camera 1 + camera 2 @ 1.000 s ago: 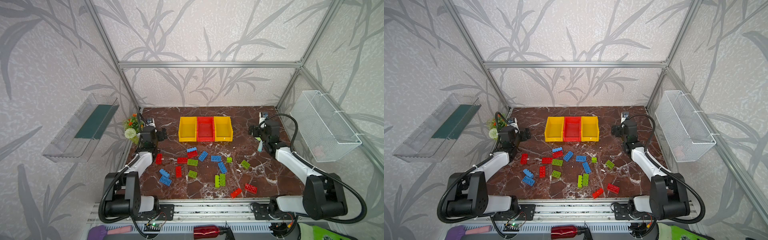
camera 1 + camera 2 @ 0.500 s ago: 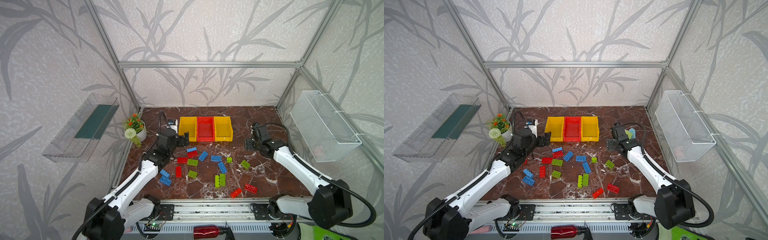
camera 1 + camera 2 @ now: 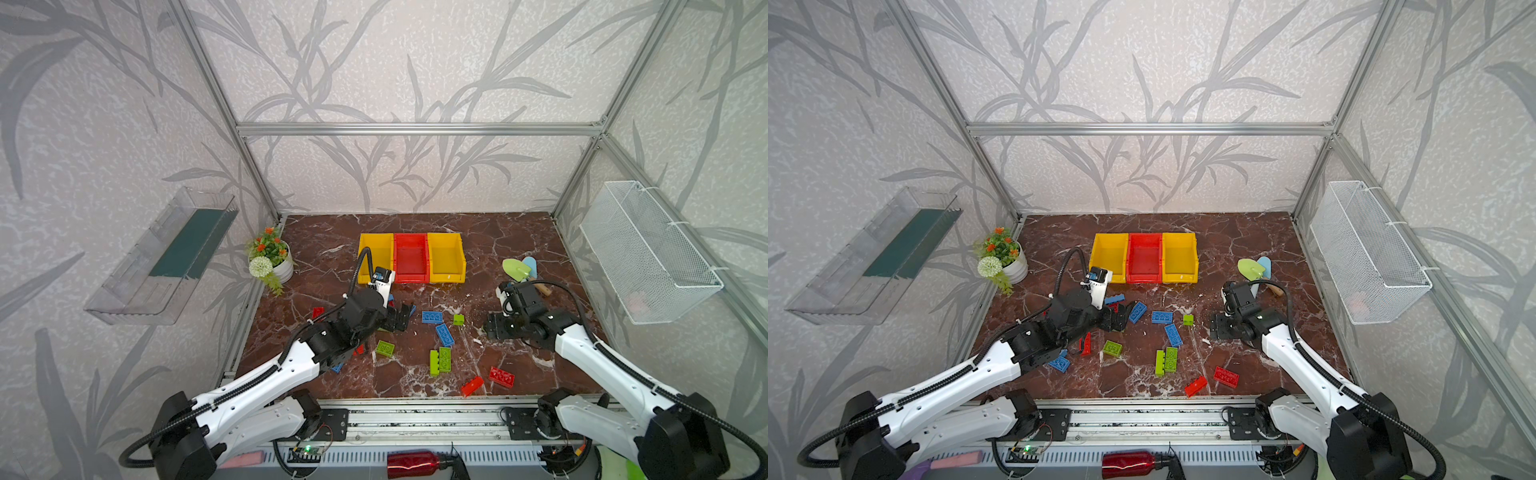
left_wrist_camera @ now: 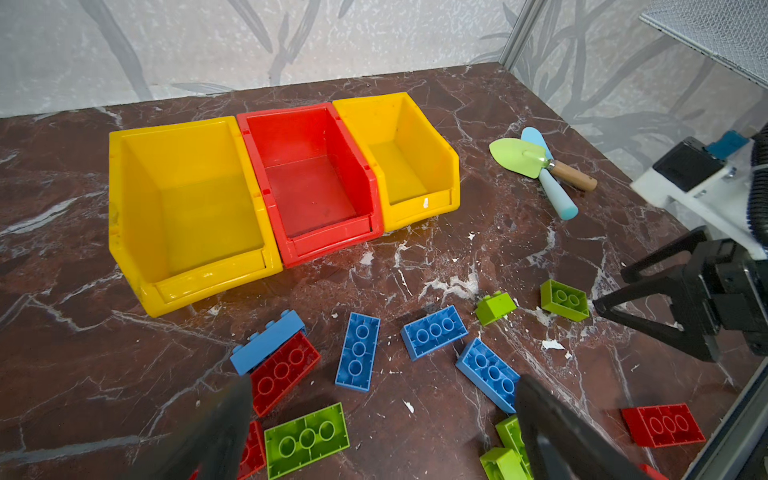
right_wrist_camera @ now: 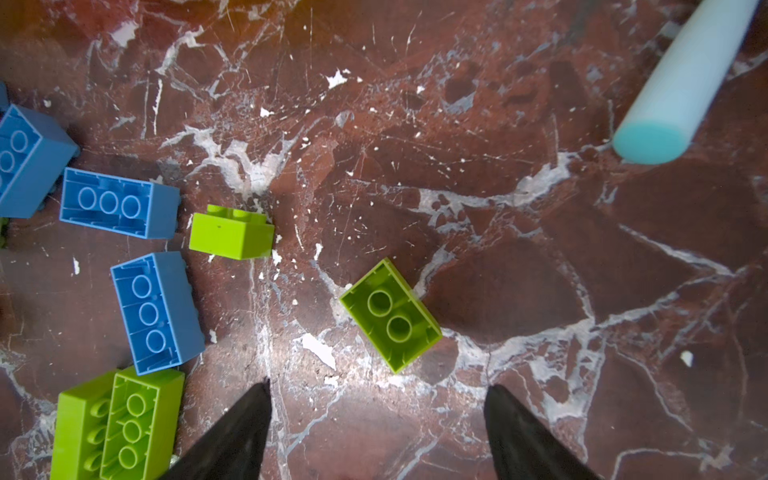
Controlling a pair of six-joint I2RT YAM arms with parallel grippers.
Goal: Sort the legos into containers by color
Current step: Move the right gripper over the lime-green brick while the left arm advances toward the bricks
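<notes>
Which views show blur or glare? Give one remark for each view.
Left wrist view: the left hand looms dark and blurred, bins sharp. Right wrist view: a bright glare patch on the table beside the short green brick. Both top views: evenly lit, sharp.

At the far middle of the marble table (image 3: 328, 245) the left yellow bin (image 3: 376, 253), red bin (image 3: 410, 255) and right yellow bin (image 3: 445, 255) stand touching in a row. Nearer, a blue brick (image 3: 432, 317) lies just beside a small green brick (image 3: 459, 319). The left gripper (image 3: 402, 318) hangs to their left, the right gripper (image 3: 496, 328) to their right. A red brick (image 3: 501, 375) lies near right.
</notes>
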